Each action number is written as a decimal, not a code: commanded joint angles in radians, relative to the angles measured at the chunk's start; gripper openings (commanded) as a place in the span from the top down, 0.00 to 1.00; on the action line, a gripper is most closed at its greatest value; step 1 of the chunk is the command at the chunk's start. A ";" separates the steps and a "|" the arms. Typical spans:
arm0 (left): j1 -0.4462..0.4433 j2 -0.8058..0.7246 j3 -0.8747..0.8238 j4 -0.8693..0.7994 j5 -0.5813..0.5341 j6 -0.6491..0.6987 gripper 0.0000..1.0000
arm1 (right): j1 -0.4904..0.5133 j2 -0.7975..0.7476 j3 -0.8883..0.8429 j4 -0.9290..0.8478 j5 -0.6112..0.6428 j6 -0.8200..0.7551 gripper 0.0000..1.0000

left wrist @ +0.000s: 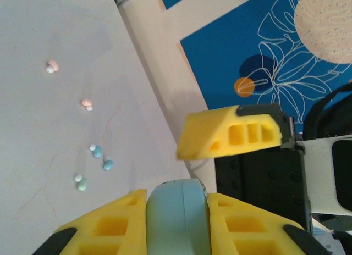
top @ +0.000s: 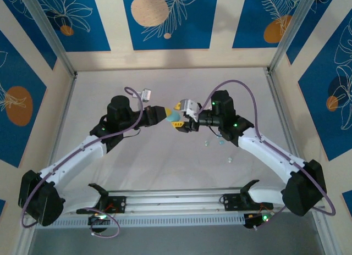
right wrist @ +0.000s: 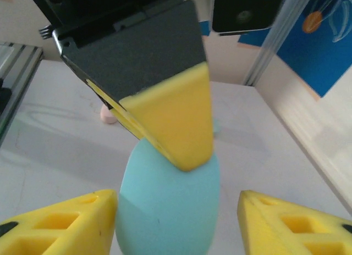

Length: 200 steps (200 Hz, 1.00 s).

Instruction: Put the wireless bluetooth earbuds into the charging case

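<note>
The left arm's fingers [left wrist: 115, 225], yellow ribbed plastic wedges, were closed on a pale blue oval plastic case [left wrist: 179, 216], one wedge pressed to each side of it. In the top view the case [top: 175, 117] hung between the two wrists, above the middle of the white surface [top: 165, 167].

The right arm's fingers [right wrist: 60, 225], of the same yellow plastic, stood open around the case's other end. The wedge at 3 o'clock was clearly apart from the blue shell. The one at 9 o'clock was just beside it, and I cannot tell whether it touched.

The wireless bluetooth earbuds [left wrist: 97, 151], tiny pastel plastic bits, lay loose on the surface and outside the case. In the left wrist view they were scattered toward 10 o'clock from the case: two pinkish pairs farthest, two pale blue ones nearer, a mint one about as near. From above, a few of them [top: 206, 140] sat at about 4 o'clock from the case, under the right arm [top: 269, 148].

A small pinkish rounded thing [right wrist: 108, 115] lay on the surface behind the case, partly hidden.

Blue-and-cream patterned panels [top: 165, 18] walled the surface.
</note>
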 commanded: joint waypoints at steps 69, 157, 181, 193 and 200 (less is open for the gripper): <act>-0.008 -0.077 -0.020 0.018 -0.122 -0.198 0.85 | -0.087 -0.021 -0.076 0.199 -0.177 0.119 0.34; -0.018 -0.086 -0.032 0.040 -0.120 -0.227 0.84 | -0.021 0.091 0.031 0.204 -0.162 0.108 0.46; -0.017 -0.094 -0.040 0.042 -0.123 -0.227 0.84 | -0.023 0.086 0.031 0.169 -0.158 0.095 0.48; -0.017 -0.097 -0.041 0.045 -0.124 -0.230 0.84 | -0.028 0.085 0.032 0.151 -0.158 0.091 0.47; -0.018 -0.098 -0.041 0.047 -0.123 -0.230 0.84 | -0.031 0.084 0.031 0.147 -0.157 0.092 0.48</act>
